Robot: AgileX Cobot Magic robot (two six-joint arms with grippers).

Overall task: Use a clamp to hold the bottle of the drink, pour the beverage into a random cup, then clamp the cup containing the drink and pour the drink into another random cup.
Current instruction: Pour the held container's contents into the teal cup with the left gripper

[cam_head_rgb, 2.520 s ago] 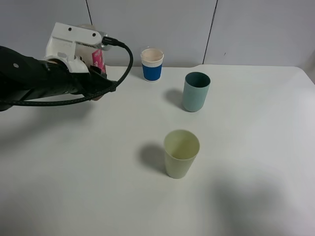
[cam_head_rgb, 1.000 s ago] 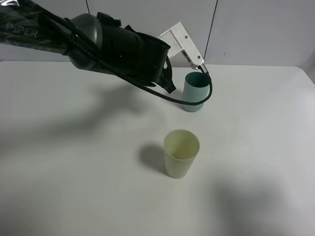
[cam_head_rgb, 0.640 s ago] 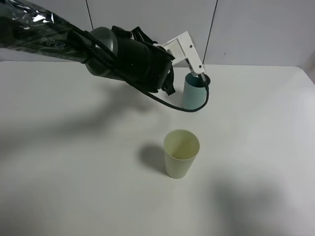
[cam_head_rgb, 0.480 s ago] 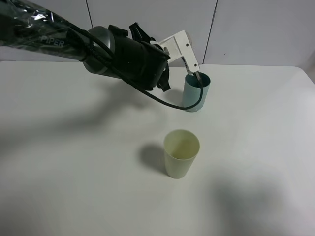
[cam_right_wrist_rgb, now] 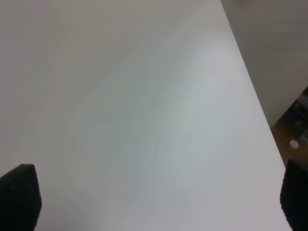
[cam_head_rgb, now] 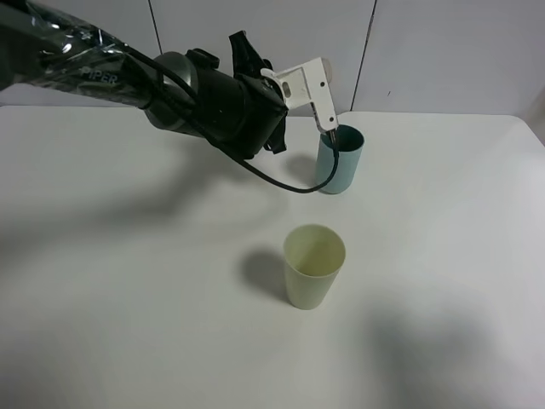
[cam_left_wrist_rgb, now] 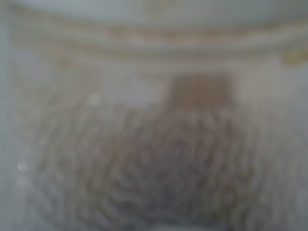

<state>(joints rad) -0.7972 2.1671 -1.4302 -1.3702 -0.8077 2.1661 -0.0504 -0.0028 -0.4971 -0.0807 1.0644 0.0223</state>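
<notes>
Although the left gripper itself is hidden behind its own wrist in the high view, its arm (cam_head_rgb: 213,102) reaches across to the teal cup (cam_head_rgb: 341,160), and the white camera mount (cam_head_rgb: 305,83) sits tilted just above that cup's rim. A black cable (cam_head_rgb: 281,175) loops from the mount down beside the teal cup. Left wrist view: filled by a blurred, pale, translucent surface with ridges across it and a brownish patch, read as the bottle (cam_left_wrist_rgb: 154,144), right up against the lens. The jaws do not show around it, but the left gripper is closed tight with the bottle in its hold, above the teal cup. Whether any drink is running cannot be told. Teal cup stands upright on the white table (cam_head_rgb: 128,281). Yellow cup (cam_head_rgb: 314,264) also upright, nearer the camera than the teal cup and well apart from it. Right gripper (cam_right_wrist_rgb: 156,197): only two black fingertips (cam_right_wrist_rgb: 19,195) show, at opposite sides of its wrist view, jaws spread wide over the table, with the table's edge in sight. Its place relative to the teal cup cannot be told.
</notes>
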